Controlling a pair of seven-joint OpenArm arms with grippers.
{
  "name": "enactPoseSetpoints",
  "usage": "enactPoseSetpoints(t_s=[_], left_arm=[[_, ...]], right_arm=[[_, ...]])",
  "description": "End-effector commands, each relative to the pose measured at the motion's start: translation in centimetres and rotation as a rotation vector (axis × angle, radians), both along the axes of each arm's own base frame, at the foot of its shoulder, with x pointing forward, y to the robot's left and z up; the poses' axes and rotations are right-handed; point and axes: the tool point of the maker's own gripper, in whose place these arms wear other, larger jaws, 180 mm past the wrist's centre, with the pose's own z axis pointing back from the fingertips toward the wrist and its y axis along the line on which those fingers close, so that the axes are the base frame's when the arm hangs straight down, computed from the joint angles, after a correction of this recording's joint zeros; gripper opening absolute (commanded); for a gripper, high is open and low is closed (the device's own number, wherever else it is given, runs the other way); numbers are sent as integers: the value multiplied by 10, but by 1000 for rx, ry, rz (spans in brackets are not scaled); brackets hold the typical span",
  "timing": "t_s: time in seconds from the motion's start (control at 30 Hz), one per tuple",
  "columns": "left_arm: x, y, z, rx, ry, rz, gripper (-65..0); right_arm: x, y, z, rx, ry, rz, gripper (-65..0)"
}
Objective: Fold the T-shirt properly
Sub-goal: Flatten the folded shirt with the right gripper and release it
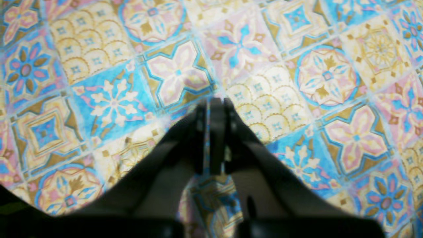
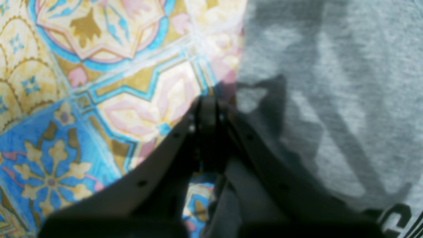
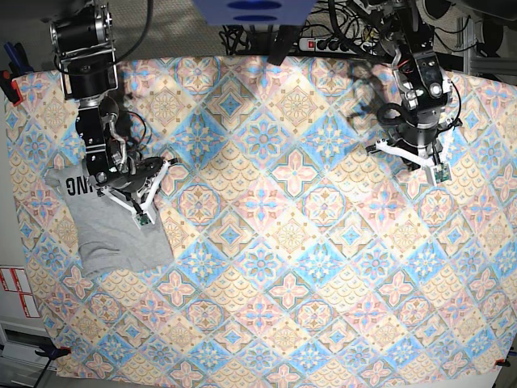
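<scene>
Left wrist view: left gripper [image 1: 213, 109], black, jaws brought together with only a hairline between them, nothing held; beneath it only tablecloth [image 1: 99, 66], tile-patterned in blue, yellow and pink; no grey fabric anywhere in this view.

Right wrist view: right gripper [image 2: 206, 107], black, jaws pressed together, empty so far as could be seen; the tips stood right at the cloth's edge, patterned tablecloth [image 2: 82, 99] from nine to twelve o'clock, T-shirt [image 2: 330, 99] from one to five o'clock; heather-grey knit, creased, crossed by the arm's shadow; part of the black lettering visible at the five o'clock corner.

Base view: T-shirt [image 3: 113, 226] lay as a compact, already folded block at nine o'clock on the table, long axis running roughly from eleven to five, lettering at its upper end; right gripper [image 3: 139, 212] directly over its three o'clock edge; left gripper [image 3: 440, 174] well apart at two o'clock, over bare tablecloth [image 3: 307, 267].

Judgement: the right arm was much the nearer; the shirt lay just to nine o'clock of its tips in this view; any finishing press or release fell to that arm, the left seemingly out of reach without a long traverse.
</scene>
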Motion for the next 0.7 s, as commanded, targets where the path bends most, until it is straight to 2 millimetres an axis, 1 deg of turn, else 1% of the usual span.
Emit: enactPoseSetpoints(t_s=[0.0,0.07,0.13,0.27,0.3,0.37,0.43,0.5,0.53,0.67], left_arm=[[5,3,10,21,-34,2,-650],[4,5,9,24,-32,4,-650],[4,5,9,24,-32,4,-650],[4,3,9,20,-32,2,-650],[4,3,9,19,-31,2,-650],[4,3,9,19,-31,2,-650],[4,3,9,21,-31,2,-650],[4,3,9,21,-31,2,-650],[4,3,9,21,-31,2,-650],[4,3,9,18,-31,3,-650]], right_arm=[[-9,-9,-2,-45,37,4,-650],[-12,-4,4,-37,11,16,-650],[-5,2,16,-32,-28,31,-650],[-2,4,21,-31,-43,37,-650],[1,6,26,-29,-59,41,-650],[8,11,42,-30,-98,56,-650],[16,19,61,-30,-145,75,-650],[21,21,77,-38,-182,90,-650],[24,17,86,-45,-199,81,-650],[25,-15,112,-74,-240,-9,-650]])
